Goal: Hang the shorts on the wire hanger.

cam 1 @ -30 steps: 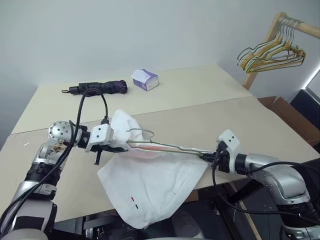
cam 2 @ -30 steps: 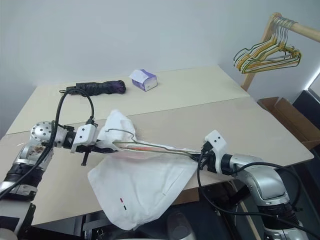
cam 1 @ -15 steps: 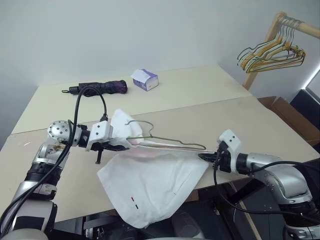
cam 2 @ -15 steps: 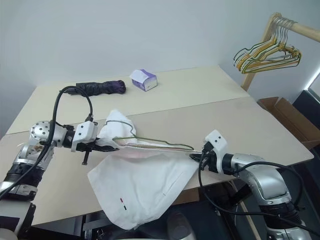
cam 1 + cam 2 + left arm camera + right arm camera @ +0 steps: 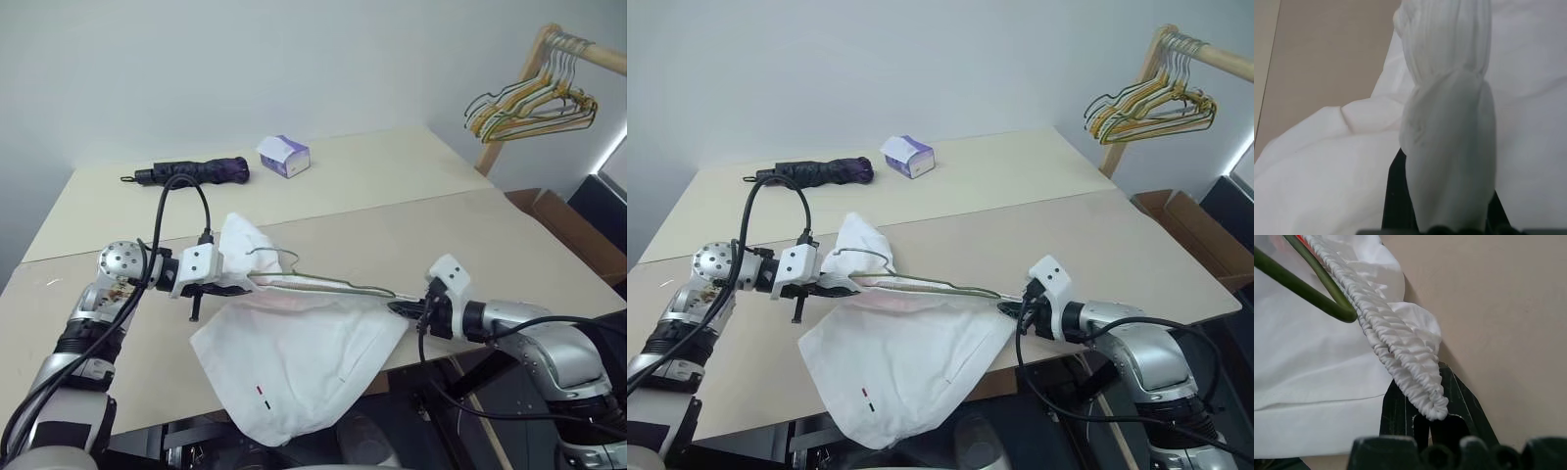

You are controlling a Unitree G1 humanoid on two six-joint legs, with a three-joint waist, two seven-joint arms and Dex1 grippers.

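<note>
Gripping the shorts at both ends of the gathered waistband: left end effector is clamped on a bunched wad of white cloth, right end effector is pinched shut on the elastic edge, seen closely in the right wrist view. Waistband is stretched between the two, lifted a bit off the worktop. The wire hanger lies along that stretched waistband, hook near the left end effector, far bend close to the right one; the green wire bend sits just beside the elastic, touching or not I cannot tell. Rest of the shorts drapes down over the worktop's near edge, small red and dark marks near the hem. Faint pink tint at waist. Near the far edge: a folded dark umbrella and a small tissue box, well apart from the shorts. Off the far right corner, a wooden rack with bunched yellow and green hangers.
</note>
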